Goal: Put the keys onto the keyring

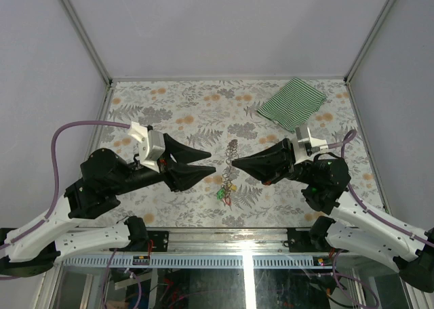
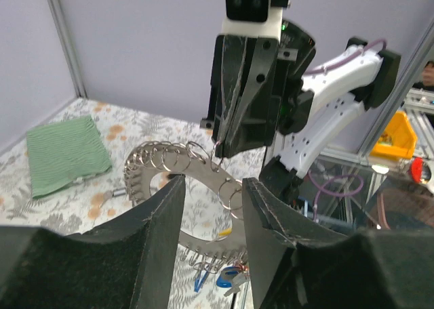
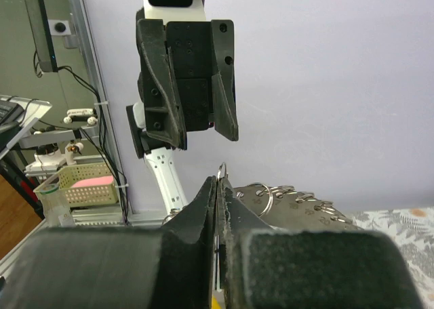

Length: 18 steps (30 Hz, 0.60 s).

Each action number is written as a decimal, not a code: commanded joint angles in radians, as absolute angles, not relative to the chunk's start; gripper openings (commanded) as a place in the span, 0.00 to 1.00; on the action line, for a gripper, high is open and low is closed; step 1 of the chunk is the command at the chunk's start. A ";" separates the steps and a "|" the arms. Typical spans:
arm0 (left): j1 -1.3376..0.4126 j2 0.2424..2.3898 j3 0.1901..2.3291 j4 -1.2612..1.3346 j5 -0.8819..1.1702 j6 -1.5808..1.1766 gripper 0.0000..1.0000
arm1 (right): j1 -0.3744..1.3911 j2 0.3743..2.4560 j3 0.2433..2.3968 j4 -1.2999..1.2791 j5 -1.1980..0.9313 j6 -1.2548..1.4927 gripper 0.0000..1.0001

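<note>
The keyring (image 1: 231, 153) is a large grey metal ring edged with many small wire loops; it stands tilted up off the table between my two grippers. My right gripper (image 1: 234, 162) is shut on one small loop at its upper edge (image 3: 221, 168). In the left wrist view the keyring (image 2: 201, 172) arcs beyond my left gripper (image 2: 211, 190), which is open with nothing between its fingers. Several keys (image 1: 224, 189) with coloured tags hang from the ring's near side; blue-tagged keys (image 2: 227, 276) show low between my left fingers.
A green-striped cloth (image 1: 293, 102) lies at the back right of the flower-patterned table (image 1: 163, 112). The same cloth (image 2: 64, 153) lies left of the ring in the left wrist view. A metal rail (image 1: 224, 238) runs along the table's near edge.
</note>
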<state>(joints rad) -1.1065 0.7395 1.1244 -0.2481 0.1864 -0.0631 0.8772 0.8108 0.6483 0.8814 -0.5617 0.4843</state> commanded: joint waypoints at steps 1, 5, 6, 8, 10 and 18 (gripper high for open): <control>-1.115 0.739 1.101 -0.048 0.181 -0.116 0.41 | 0.882 0.821 0.682 1.071 -0.535 0.526 0.00; -1.114 0.746 1.086 0.005 0.208 -0.129 0.40 | 0.882 0.830 0.688 1.083 -0.551 0.528 0.00; -1.115 0.749 1.083 0.015 0.215 -0.131 0.39 | 0.881 0.831 0.689 1.085 -0.553 0.527 0.00; -1.114 0.755 1.083 0.026 0.232 -0.133 0.36 | 0.881 0.830 0.689 1.087 -0.561 0.519 0.00; -1.115 0.764 1.084 0.032 0.252 -0.135 0.36 | 0.881 0.830 0.692 1.090 -0.571 0.516 0.00; -1.115 0.781 1.089 0.023 0.290 -0.142 0.36 | 0.882 0.824 0.689 1.117 -0.609 0.495 0.00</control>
<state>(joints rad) -1.1065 0.7845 1.0908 -0.0467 0.2630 -0.1276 0.8772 0.8341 0.6487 0.9939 -0.5915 0.5129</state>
